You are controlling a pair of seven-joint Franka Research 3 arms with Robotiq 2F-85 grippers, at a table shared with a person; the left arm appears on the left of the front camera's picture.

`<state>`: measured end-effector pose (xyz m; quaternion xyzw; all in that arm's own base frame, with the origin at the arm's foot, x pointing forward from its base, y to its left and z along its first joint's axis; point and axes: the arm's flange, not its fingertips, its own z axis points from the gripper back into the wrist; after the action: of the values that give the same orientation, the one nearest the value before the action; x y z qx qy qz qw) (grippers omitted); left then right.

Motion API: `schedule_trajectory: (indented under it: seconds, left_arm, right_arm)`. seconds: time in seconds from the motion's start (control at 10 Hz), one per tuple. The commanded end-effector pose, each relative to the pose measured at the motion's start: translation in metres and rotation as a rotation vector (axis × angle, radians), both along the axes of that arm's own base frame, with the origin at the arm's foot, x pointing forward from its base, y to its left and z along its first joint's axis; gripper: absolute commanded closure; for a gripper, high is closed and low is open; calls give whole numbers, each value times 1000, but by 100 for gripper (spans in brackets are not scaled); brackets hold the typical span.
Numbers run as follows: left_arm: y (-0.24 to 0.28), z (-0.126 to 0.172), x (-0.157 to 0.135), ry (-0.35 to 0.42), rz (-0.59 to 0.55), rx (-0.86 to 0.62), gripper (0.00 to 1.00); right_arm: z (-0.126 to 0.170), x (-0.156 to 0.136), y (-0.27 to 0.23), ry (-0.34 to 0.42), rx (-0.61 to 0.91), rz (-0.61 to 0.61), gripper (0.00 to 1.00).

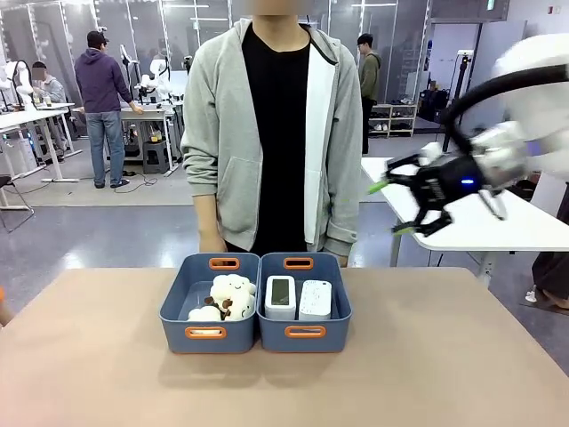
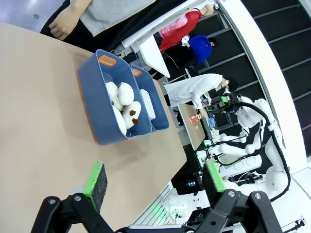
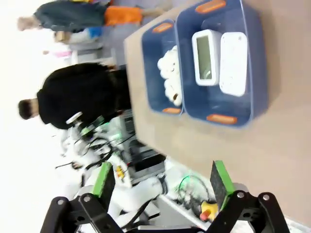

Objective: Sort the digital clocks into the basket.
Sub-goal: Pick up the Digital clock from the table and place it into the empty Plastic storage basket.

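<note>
digital clocks [image 1: 298, 298] both lie in the basket [image 1: 305, 336], clear of your empty, wide-released right pincer [image 1: 392, 207], so you look finished, with nothing left to sort.

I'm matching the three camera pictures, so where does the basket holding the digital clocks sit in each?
Front view: basket at centre, right of the pair.
Left wrist view: farther bin, behind the sheep bin.
Right wrist view: upper right.
Shared landmark: the orange-rimmed handle slots.
</note>
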<state>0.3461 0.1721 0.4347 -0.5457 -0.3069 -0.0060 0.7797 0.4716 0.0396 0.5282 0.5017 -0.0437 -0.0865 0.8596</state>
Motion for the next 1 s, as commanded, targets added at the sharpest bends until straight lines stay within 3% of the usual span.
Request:
schedule_trajectory:
  seconds: [0.0,0.2,0.4,0.9]
  left_arm:
    - [-1,1,1,-25,2,-24,0]
    - [-1,1,1,-25,2,-24,0]
    - [-1,1,1,-25,2,-24,0]
    - [-1,1,1,-25,2,-24,0]
  right_arm:
    - [-18,-5,-58,-30,116,93,0]
    - [-35,-35,-124,-48,281,101,0]
    - [-57,-68,-169,-61,307,87,0]
    - [-67,-82,-189,-49,311,50,0]
